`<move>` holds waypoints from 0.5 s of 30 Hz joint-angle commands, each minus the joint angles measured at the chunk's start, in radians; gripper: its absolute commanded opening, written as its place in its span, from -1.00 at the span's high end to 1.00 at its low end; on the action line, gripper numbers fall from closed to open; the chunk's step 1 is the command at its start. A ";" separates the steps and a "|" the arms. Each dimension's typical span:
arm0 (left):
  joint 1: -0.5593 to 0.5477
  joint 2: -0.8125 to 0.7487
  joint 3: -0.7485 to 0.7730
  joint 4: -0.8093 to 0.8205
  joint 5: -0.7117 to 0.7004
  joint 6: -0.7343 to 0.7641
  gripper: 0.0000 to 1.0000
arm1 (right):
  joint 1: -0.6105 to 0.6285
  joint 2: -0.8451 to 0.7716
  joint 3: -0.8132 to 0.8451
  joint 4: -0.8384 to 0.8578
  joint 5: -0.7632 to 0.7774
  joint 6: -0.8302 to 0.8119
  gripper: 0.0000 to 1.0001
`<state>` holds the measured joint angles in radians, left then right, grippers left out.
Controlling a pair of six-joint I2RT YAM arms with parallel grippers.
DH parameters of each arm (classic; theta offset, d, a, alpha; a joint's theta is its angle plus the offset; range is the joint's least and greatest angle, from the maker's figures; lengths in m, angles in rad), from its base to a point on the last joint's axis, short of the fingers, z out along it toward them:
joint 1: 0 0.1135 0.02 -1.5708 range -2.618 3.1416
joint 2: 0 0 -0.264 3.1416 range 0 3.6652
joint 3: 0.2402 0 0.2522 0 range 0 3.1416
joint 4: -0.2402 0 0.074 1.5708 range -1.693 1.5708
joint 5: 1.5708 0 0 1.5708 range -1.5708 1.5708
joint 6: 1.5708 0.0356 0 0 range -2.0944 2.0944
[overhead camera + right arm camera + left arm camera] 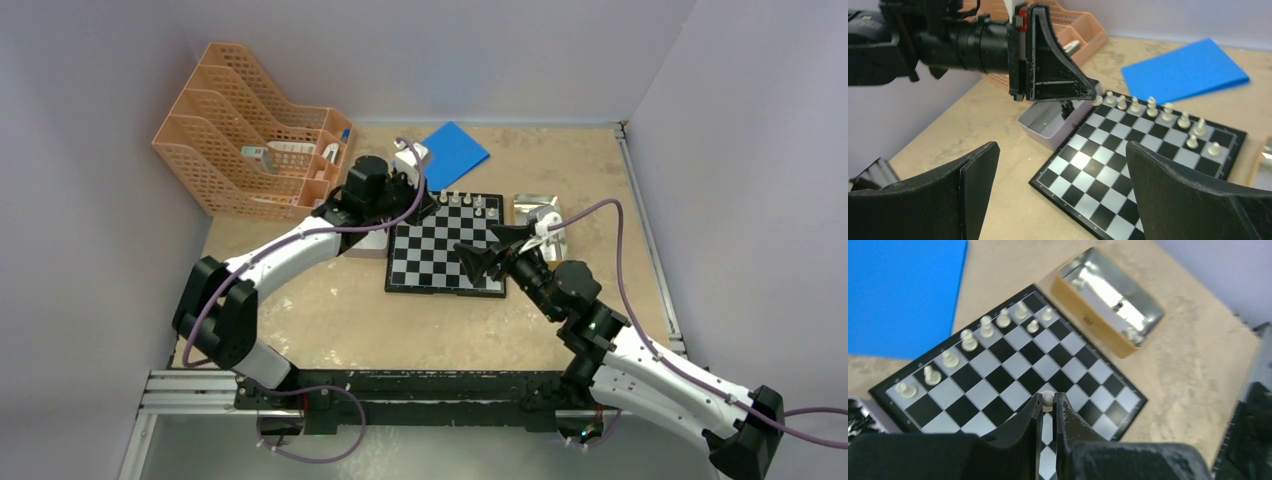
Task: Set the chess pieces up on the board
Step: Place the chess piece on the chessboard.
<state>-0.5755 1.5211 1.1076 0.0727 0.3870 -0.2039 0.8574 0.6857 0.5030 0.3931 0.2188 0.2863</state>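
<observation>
left wrist: left gripper [1048,406] clamps a pale piece [1048,398]; right gripper [1062,150] gapes over board [1108,165] edge.

Only the head of the white piece [1048,399] pinched in the left claw [1048,397] is seen; its base is hidden between the fingers [1030,421]. The near corner of the board [998,385] is covered by that claw. The grey tray [878,415] is cut off by the left wrist view's edge, its dark contents blurred. From above, the far-row pieces [467,200] are too small to be told apart.
</observation>
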 commanded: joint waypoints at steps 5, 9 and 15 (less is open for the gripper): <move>-0.003 0.131 -0.046 0.164 -0.311 0.056 1.00 | 0.004 0.009 0.093 -0.143 0.217 0.103 -0.98; -0.001 0.189 -0.032 0.180 -0.347 0.070 1.00 | 0.005 0.007 0.079 -0.130 0.227 0.107 -0.98; 0.032 0.277 0.050 0.072 -0.349 0.018 1.00 | 0.004 0.024 0.098 -0.171 0.275 0.122 -0.98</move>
<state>-0.5739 1.7634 1.0843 0.1589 0.0681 -0.1642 0.8574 0.7029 0.5442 0.2344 0.4297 0.3798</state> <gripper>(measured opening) 0.097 0.987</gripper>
